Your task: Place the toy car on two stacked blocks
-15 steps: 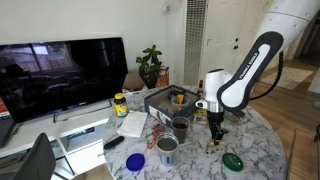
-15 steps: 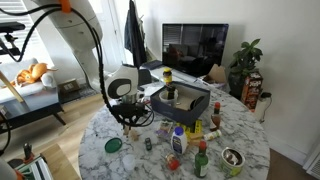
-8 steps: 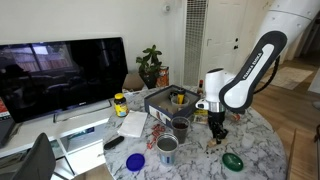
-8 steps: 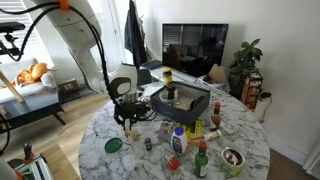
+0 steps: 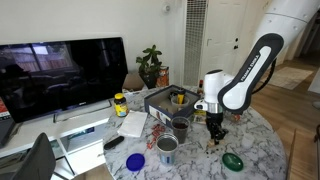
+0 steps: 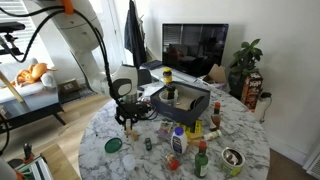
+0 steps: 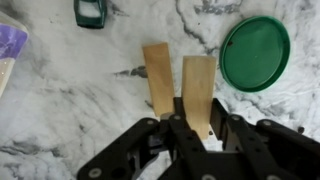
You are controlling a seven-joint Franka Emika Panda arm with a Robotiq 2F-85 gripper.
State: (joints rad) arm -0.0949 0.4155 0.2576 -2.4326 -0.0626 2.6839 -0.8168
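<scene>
In the wrist view a dark green toy car [image 7: 90,12] sits on the marble table at the top left. Two flat wooden blocks lie side by side. One block [image 7: 158,78] rests free on the table. My gripper [image 7: 197,124] is shut on the near end of the other block [image 7: 199,85], just to its right. The two blocks are not stacked. In both exterior views the gripper [image 5: 215,130] [image 6: 127,122] hangs low over the table.
A round green lid [image 7: 255,52] lies right of the blocks and shows in both exterior views [image 5: 232,160] [image 6: 113,145]. A dark tray [image 6: 180,100], bottles [image 6: 178,140], metal cups [image 5: 167,147] and a blue lid [image 5: 136,160] crowd the table. A TV [image 5: 60,75] stands behind.
Almost nothing; the arm has shifted only very slightly, and the gripper stays on the block.
</scene>
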